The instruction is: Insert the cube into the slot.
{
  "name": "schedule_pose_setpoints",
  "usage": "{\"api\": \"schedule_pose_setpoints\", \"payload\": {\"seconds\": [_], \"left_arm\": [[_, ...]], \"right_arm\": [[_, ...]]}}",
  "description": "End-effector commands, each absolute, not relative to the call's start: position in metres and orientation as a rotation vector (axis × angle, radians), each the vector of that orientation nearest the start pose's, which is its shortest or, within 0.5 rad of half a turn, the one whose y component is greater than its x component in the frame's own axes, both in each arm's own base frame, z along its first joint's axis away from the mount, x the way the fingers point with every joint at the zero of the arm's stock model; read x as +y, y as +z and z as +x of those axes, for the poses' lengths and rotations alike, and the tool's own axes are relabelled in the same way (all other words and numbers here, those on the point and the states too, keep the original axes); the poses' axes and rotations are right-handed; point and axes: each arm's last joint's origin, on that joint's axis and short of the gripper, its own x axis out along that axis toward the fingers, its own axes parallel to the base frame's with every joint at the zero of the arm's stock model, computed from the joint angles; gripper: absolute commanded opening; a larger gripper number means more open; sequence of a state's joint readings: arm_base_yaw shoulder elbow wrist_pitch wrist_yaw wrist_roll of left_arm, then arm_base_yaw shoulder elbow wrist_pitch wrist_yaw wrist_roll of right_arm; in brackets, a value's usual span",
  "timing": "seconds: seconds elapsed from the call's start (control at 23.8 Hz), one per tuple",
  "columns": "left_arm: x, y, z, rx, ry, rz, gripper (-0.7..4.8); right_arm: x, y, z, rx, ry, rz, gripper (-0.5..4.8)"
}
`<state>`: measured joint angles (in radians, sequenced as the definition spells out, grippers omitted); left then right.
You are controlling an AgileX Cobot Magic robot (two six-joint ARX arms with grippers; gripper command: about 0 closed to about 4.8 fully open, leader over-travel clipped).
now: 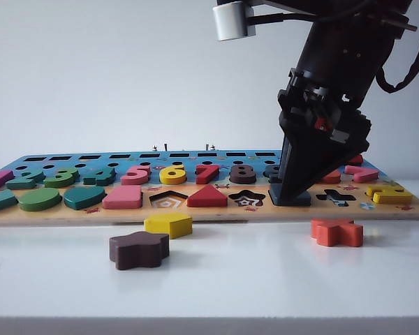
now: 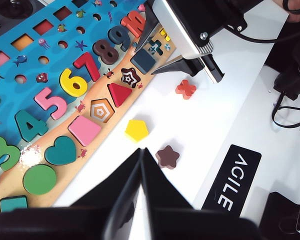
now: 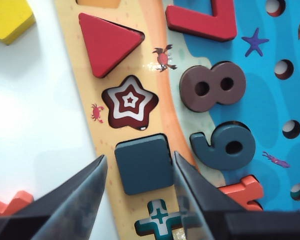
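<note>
Closest to the exterior camera, the brown star (image 1: pixel 139 249) lies on the white table (image 1: pixel 251 293) at lower left of centre, with the yellow pentagon (image 1: pixel 168 224) just behind it and the orange cross (image 1: pixel 336 232) at lower right, all three off the board (image 1: pixel 216 209). On the board's front row, right of centre, the cube (image 3: pixel 143 163) lies flat in its slot, filling it so the slot's floor is hidden; it sits between the empty star cut-out (image 3: pixel 130 102) and the empty cross cut-out (image 3: pixel 160 220). Over it the right gripper (image 3: pixel 138 172) points down, jaws spread, one finger on either side of the cube; whether they touch it I cannot tell. In the left wrist view the left gripper (image 2: pixel 141 165) hangs over bare table at the lower middle, fingers pressed together on nothing, near the star.
</note>
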<state>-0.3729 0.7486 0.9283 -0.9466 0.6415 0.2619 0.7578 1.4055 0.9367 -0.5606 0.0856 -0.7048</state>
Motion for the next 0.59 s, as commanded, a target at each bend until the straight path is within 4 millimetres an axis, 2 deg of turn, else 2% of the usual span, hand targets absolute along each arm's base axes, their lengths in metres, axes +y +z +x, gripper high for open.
{"api": "schedule_pose_setpoints", "payload": {"seconds": [0.04,0.08,0.17,0.21,0.42,0.51,0.59], "left_arm": [[-0.061,0.325,0.108,0.640,-1.059,0.125,0.17],[-0.061,0.325,0.108,0.640,-1.059,0.125,0.17],[-0.061,0.325,0.108,0.639,-1.059,0.126,0.17],[-0.061,0.325,0.108,0.639,-1.059,0.126,0.17],[-0.061,0.325,0.108,0.639,-1.059,0.126,0.17],[-0.061,0.325,0.108,0.639,-1.059,0.125,0.17],[-0.061,0.325,0.108,0.639,-1.059,0.125,0.17]], "right_arm": [[0.184,0.238,0.196,0.680,0.921,-0.993,2.43],[0.183,0.242,0.195,0.670,0.912,-0.973,2.43],[0.178,0.267,0.190,0.606,0.859,-0.864,2.43],[0.176,0.273,0.189,0.594,0.841,-0.827,2.43],[0.167,0.289,0.180,0.594,0.755,-0.663,2.43],[0.165,0.293,0.178,0.610,0.719,-0.559,2.42],[0.159,0.299,0.176,0.651,0.647,-0.365,2.42]]}}
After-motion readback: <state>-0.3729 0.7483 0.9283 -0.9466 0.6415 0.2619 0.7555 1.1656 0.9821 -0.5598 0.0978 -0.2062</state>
